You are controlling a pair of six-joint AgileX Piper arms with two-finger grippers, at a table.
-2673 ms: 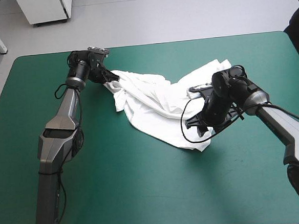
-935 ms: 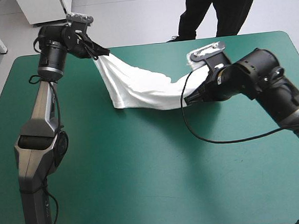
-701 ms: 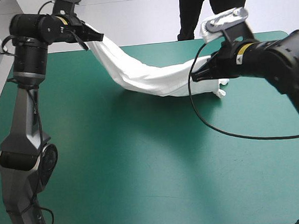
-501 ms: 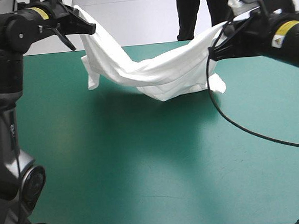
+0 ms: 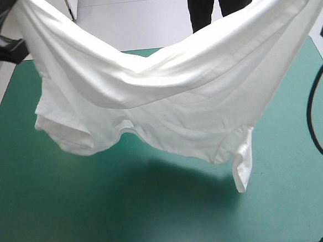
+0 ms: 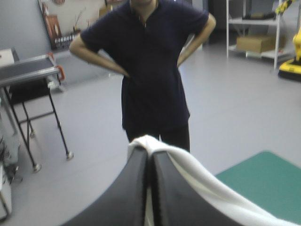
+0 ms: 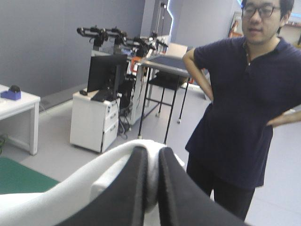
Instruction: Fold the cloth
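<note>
The white T-shirt (image 5: pixel 165 98) hangs in the air over the teal-green table (image 5: pixel 130 223), stretched between both arms and sagging in the middle. One sleeve (image 5: pixel 243 159) dangles on the right and the other (image 5: pixel 68 136) on the left, and no part of it touches the cover. My left gripper (image 6: pixel 149 153) is shut on one upper edge, the cloth (image 6: pixel 202 186) trailing down beside its fingers. My right gripper (image 7: pixel 151 149) is shut on the other upper edge, white fabric (image 7: pixel 70 193) bunched between and around its fingers. In the high view the fingers of both grippers are out of the picture.
Both wrist views look level into the room, with a strip of the table's cover (image 6: pixel 263 179) low beside the left gripper. The shirt's shadow (image 5: pixel 171 175) lies on the cover under it.
Both arms have risen and moved apart, lifting the T-shirt from a crumpled band on the table to a wide hanging sheet close to the high camera.
</note>
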